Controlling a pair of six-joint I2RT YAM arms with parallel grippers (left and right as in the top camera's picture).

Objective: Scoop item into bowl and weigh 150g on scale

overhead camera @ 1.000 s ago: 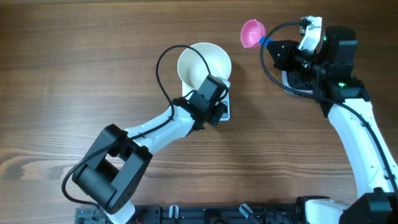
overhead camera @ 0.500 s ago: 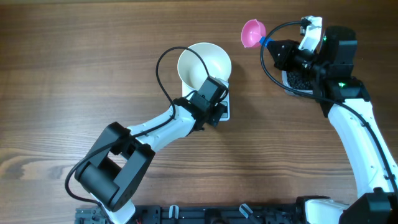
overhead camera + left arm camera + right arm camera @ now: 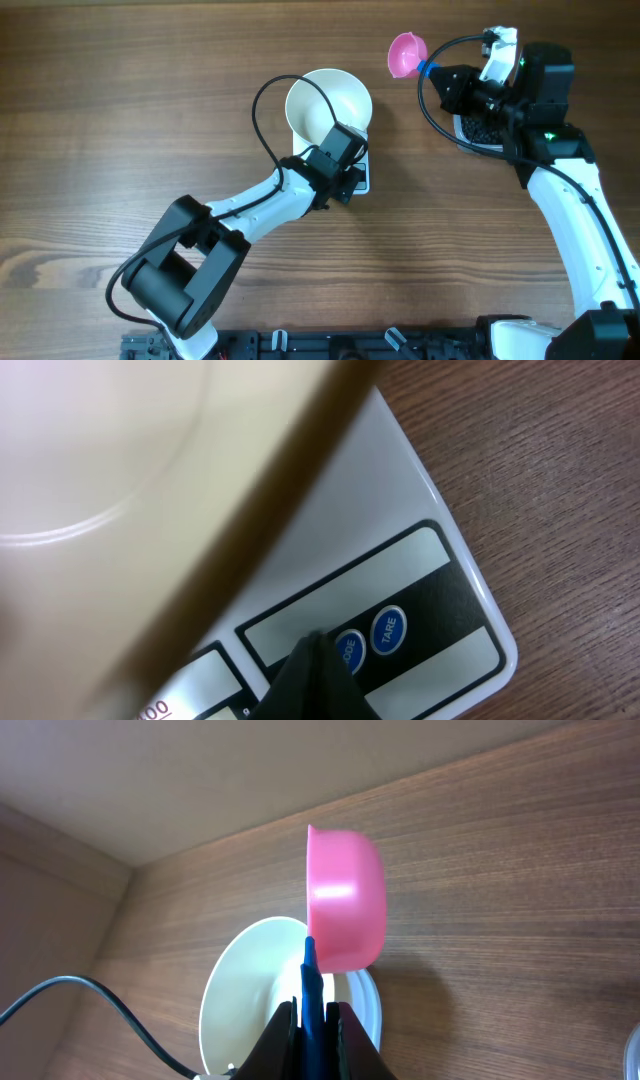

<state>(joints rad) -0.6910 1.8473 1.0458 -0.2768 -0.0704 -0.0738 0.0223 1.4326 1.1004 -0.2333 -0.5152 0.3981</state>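
Observation:
The white bowl (image 3: pixel 328 105) stands on the white scale (image 3: pixel 364 181), whose front edge shows past my left wrist. My left gripper (image 3: pixel 348 186) is shut and empty; in the left wrist view its tip (image 3: pixel 315 642) rests on the scale's panel (image 3: pixel 400 520) beside the blue MODE button (image 3: pixel 349 648), under the bowl's side (image 3: pixel 120 480). My right gripper (image 3: pixel 441 76) is shut on the blue handle (image 3: pixel 312 982) of a pink scoop (image 3: pixel 405 52), held above the table right of the bowl; the scoop's cup (image 3: pixel 345 900) is tipped on its side. The black item (image 3: pixel 478 128) lies beneath the right arm.
A clear tub (image 3: pixel 466 138) holding the black pieces sits at the back right, mostly covered by my right wrist. A black cable (image 3: pixel 262 120) loops from the left arm over the bowl's left side. Bare wooden table (image 3: pixel 130 110) stretches to the left.

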